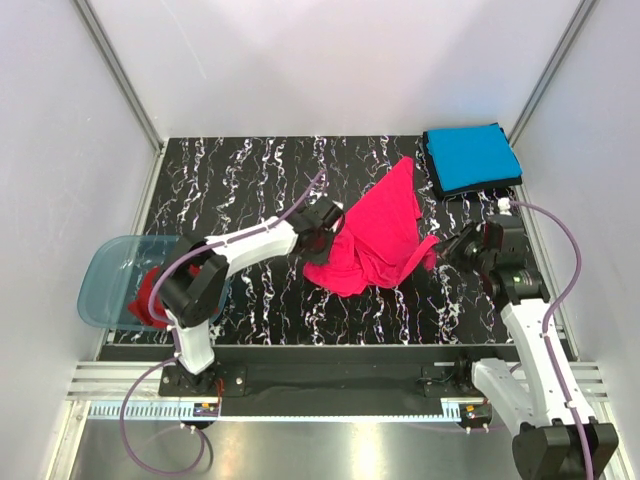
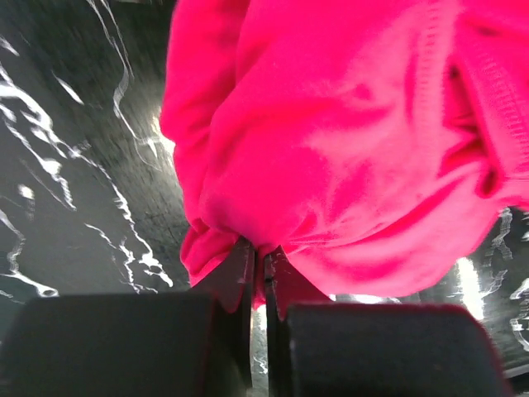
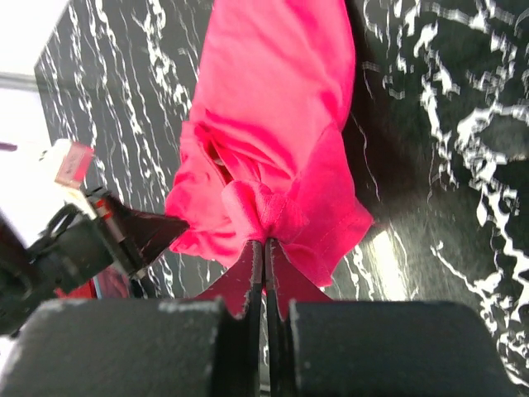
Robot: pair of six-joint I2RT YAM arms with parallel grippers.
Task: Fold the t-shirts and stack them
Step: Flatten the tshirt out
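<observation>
Left end effector point(image 2: 258, 252): fingers pressed together on a bunched fold of the pink-red t-shirt point(image 1: 375, 235), gripping at the shirt's 9 o'clock edge. Right end effector point(image 3: 264, 244): likewise pinched tight on a gathered bit of the same shirt, at its 3 o'clock edge. Shirt hangs crumpled between the two, right of the middle of the table point(image 1: 240, 180), one corner reaching toward 1 o'clock, the lower part sagging toward 6 o'clock. Blue t-shirt point(image 1: 470, 158) lies folded flat at the table's 1 o'clock corner, well apart from the left arm but close to the right one. Translucent tub point(image 1: 100, 270) sits at the 8 o'clock edge; darker red t-shirt point(image 1: 148, 300) heaped inside it.
</observation>
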